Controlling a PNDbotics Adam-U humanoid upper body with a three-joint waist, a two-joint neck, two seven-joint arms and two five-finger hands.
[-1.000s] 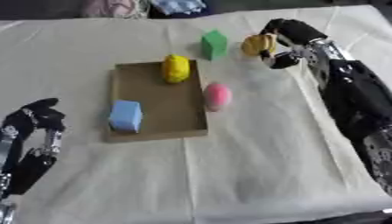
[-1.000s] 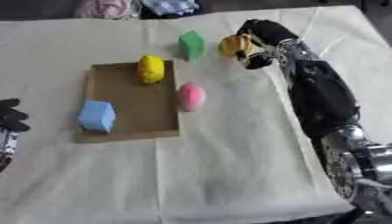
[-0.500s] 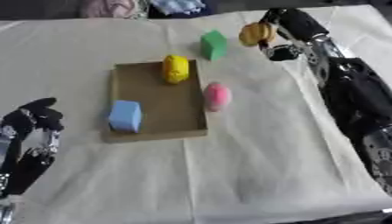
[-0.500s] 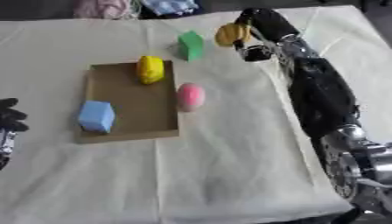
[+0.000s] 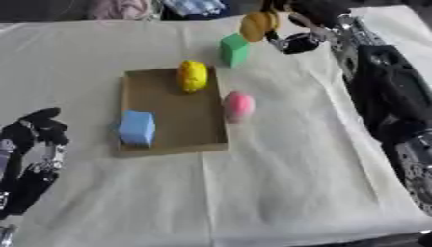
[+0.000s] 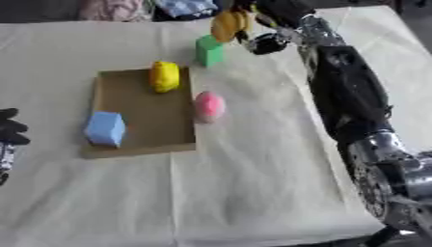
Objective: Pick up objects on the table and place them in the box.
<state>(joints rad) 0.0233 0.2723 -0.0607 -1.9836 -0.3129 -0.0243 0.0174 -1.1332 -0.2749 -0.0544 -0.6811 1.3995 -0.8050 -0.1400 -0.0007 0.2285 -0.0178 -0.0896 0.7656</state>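
Right hand [image 5: 297, 14]: at the far side of the table, raised above the cloth, fingers curled round a yellow-orange object [image 5: 257, 24], which it holds clear of the surface. The object hangs just beyond and above the green block. Its exact shape cannot be made out; it reads as a rounded, lumpy yellow mass. Right arm runs from the hand down the right side of the view, black with silver joints.

Green block [image 5: 234, 48]: standing on the cloth, outside the box, just past its far right corner, just beside the held object.

Box [image 5: 165, 144]: a shallow brown cardboard tray lying flat at centre-left of the table.

Yellow object [image 5: 192, 75]: elongated, rounded, resting in the box at its far edge, near the far right corner.

Blue block [image 5: 137, 128]: light blue, resting in the box against its left wall, toward the near end.

Pink object [image 5: 239, 105]: rounded, on the cloth outside the box, touching or just beside its right wall.

Left hand [image 5: 33, 140]: low at the left edge of the view, idle, fingers relaxed and pointing level to the right, holding nothing, well apart from the box.

Table cloth [image 5: 278, 183]: cream, creased, covering the whole table.
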